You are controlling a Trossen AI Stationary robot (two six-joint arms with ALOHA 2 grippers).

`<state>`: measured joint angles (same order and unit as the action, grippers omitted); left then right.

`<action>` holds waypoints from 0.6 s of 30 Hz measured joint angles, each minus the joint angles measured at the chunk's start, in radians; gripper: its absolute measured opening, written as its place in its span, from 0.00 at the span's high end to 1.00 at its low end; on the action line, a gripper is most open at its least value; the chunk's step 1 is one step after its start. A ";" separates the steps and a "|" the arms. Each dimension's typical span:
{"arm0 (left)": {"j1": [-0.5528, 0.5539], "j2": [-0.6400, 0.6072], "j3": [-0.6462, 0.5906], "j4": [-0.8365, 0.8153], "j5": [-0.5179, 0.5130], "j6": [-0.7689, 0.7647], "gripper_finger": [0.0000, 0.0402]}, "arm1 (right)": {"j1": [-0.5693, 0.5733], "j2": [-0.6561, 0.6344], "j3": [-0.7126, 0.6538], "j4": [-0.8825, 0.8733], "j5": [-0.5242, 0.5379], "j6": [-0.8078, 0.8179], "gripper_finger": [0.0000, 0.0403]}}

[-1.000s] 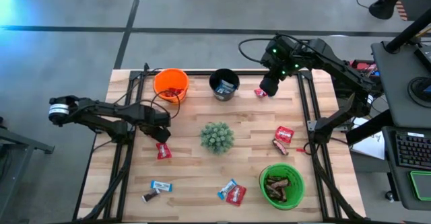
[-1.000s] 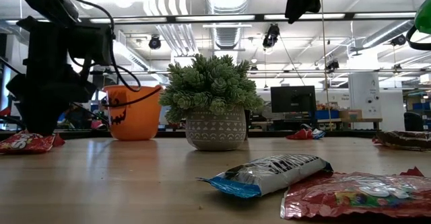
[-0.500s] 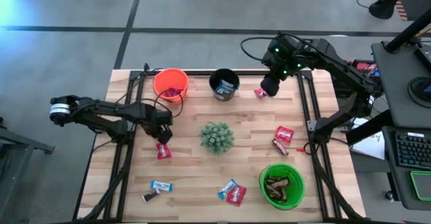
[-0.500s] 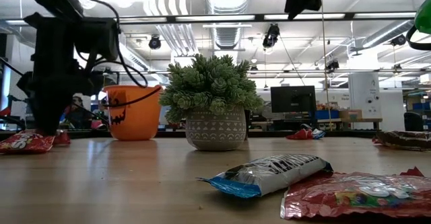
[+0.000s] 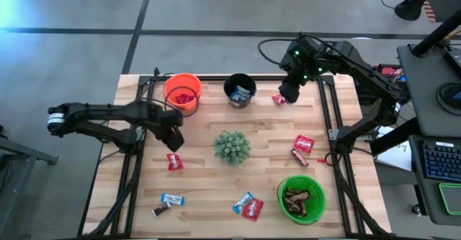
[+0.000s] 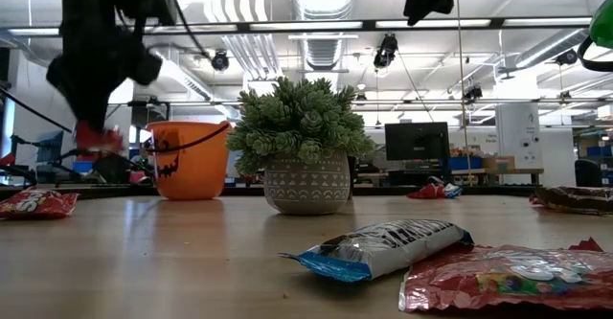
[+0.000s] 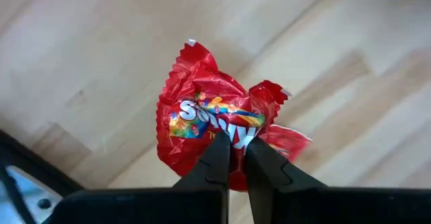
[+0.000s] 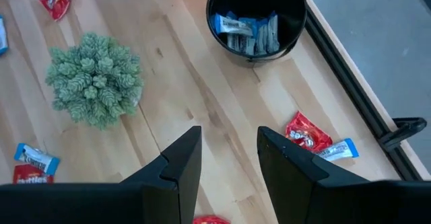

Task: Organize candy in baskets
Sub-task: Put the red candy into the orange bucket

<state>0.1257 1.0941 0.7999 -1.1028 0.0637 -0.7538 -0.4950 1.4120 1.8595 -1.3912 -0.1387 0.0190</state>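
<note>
My left gripper [image 7: 232, 158] hangs over the table's left part, shut on a red candy [image 7: 202, 116] that is lifted off the wood; the low view shows the candy [image 6: 96, 139] under the fingers. A second red candy [image 5: 175, 161] lies flat on the table just nearer. The orange basket [image 5: 182, 91], black basket [image 5: 240, 90] and green basket [image 5: 301, 199] stand upright on the table. My right gripper [image 8: 229, 160] hovers open, high over the far right part, touching nothing. My left gripper pinches the red candy's crinkled wrapper near one edge [image 7: 225, 138] between its two fingers. The fingers come from above, pointing almost straight down. The candy hangs below the fingertips, clear of the table.
A potted spiky plant [image 5: 232, 146] stands mid-table. Loose candy lies about: a red and blue pair [image 5: 248, 205], a blue one [image 5: 171, 199], a dark one [image 5: 160, 210], red and brown ones [image 5: 302, 150], and a red one [image 5: 277, 99] beside the black basket.
My left gripper has risen from the table top with the red candy, which now hangs clear of the wood. The other red candy has stayed where it lay.
</note>
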 joint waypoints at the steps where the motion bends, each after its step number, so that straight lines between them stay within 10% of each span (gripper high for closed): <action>1: 0.000 -0.014 0.021 -0.016 -0.003 0.008 1.00 | 0.000 0.000 0.000 0.007 0.000 0.004 0.67; 18: 0.000 -0.099 0.231 -0.006 -0.222 0.211 1.00 | 0.000 0.001 -0.030 0.331 -0.184 0.117 0.67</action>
<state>0.1261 0.9951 1.0310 -1.1090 -0.1585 -0.5429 -0.4946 1.4128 1.8291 -1.0599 -0.3225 0.1361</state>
